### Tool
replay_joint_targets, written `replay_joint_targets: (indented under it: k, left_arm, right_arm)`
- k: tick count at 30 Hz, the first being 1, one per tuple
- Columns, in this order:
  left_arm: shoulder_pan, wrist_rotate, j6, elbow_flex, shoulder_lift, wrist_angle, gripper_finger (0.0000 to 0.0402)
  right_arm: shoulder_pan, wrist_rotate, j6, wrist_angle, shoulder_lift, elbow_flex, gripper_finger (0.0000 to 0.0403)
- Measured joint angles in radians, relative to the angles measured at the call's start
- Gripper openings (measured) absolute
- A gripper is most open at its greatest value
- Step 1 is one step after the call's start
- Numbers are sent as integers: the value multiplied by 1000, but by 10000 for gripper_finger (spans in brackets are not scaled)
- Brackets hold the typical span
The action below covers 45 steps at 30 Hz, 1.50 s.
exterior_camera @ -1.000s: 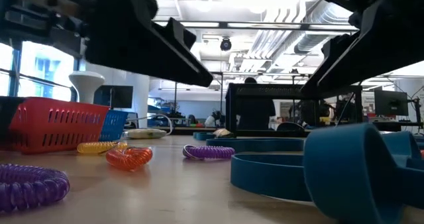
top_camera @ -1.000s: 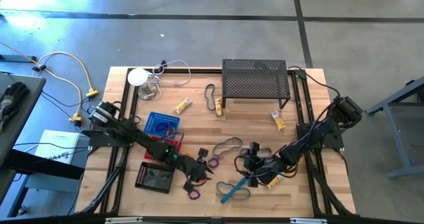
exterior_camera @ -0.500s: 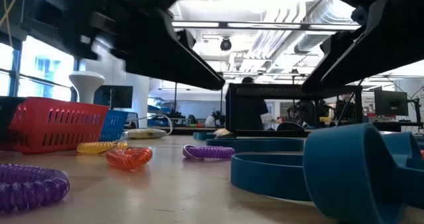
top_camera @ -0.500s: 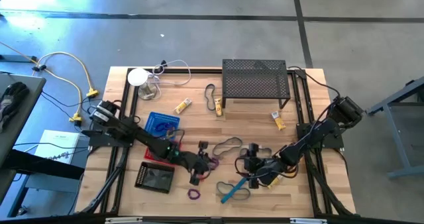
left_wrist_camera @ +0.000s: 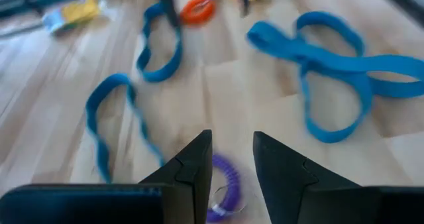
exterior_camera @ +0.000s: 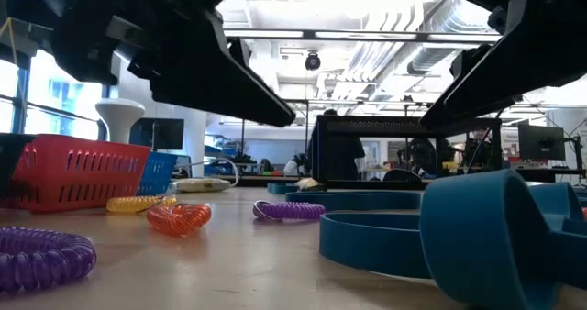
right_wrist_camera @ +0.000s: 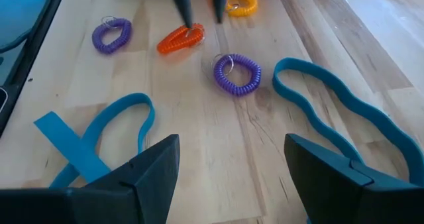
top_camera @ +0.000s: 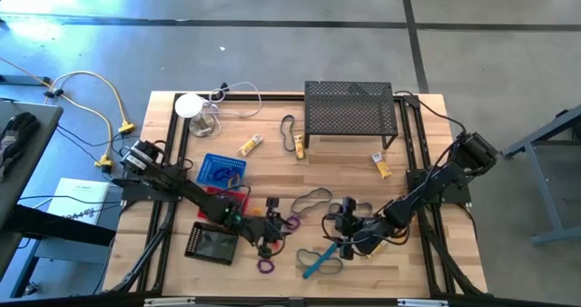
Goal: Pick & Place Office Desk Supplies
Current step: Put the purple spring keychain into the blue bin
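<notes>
The office desk supplies lie scattered over the front half of the table (top_camera: 272,166); nearest the front edge a purple coil ring (top_camera: 265,266) and a blue elastic loop (top_camera: 320,262) are seen; a little farther back an orange coil ring (right_wrist_camera: 180,38) sits right at the tips of the left gripper (top_camera: 269,235), with another purple ring (right_wrist_camera: 236,73) just beside it.

The left gripper's fingers (left_wrist_camera: 192,174) are seen apart with a narrow gap, nothing between them, and a purple ring (left_wrist_camera: 222,194) is glimpsed below that gap; the right gripper (top_camera: 344,223) is held wide open and empty above the blue loop, and is judged to be waiting.

The step in hand is judged to be the pick of one small coil ring by the left arm; it would best be done with the fingers lowered so that one side of the coil is straddled, not the whole ring; the tips should be brought close to the wood before closing, since the coil is low and springy and may be pushed aside; the neighbouring purple ring should be kept outside the gap.

Farther back a red basket (top_camera: 229,203) and a blue basket (top_camera: 221,170) stand near the left arm; whichever is meant as the goal cannot be told; beyond them yellow-and-white tubes (top_camera: 251,144) and a black loop (top_camera: 288,125) are left untouched beside the black mesh shelf (top_camera: 350,110).
</notes>
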Motion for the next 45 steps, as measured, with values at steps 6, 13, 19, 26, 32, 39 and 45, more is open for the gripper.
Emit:
replay_joint_targets:
  k: [6, 13, 19, 26, 32, 39, 45]
  left_arm:
    - [30, -31, -77, 0, 0, -33, 103]
    - [30, -21, -147, 0, 0, -49, 103]
    - [16, -21, -191, 0, 0, -46, 103]
    - [6, -44, -161, 0, 0, -47, 132]
    - [2, -44, -119, 0, 0, -47, 182]
    - [1, -8, -120, 0, 25, -39, 197]
    - [-6, -10, -6, 0, 95, 34, 197]
  right_arm:
    - [-2, 37, -9, -1, 0, 0, 260]
    - [-8, 42, -9, -9, 0, 0, 260]
    - [-7, 42, -9, -9, 0, 0, 260]
    - [-13, 40, -1, -10, 0, 0, 260]
    - [-13, 21, 24, -10, 0, 0, 260]
    - [-13, -8, 52, -9, 0, 0, 260]
    - [-13, -8, 52, -13, 0, 0, 260]
